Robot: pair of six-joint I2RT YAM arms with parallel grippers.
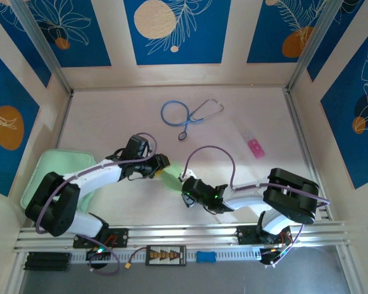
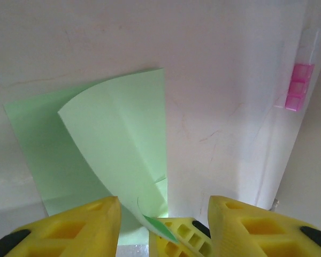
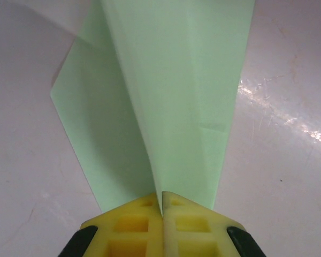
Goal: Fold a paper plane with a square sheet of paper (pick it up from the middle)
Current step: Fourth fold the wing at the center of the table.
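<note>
light: bright, even | glare: streak on tabletop (image 3: 281, 110) right of square sheet of paper (image 3: 176, 80) | shadow: soft, left of sheet | focus: sharp

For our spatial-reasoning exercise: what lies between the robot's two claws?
The folded green sheet of paper spans the gap between the left claw and right claw in the top view; the right wrist view shows the right claw shut on it.

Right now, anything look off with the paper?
The square sheet of paper isn't flat: one flap curls up off the table where the right gripper pinches its edge. The left gripper stands open, holding nothing. No tear visible.
</note>
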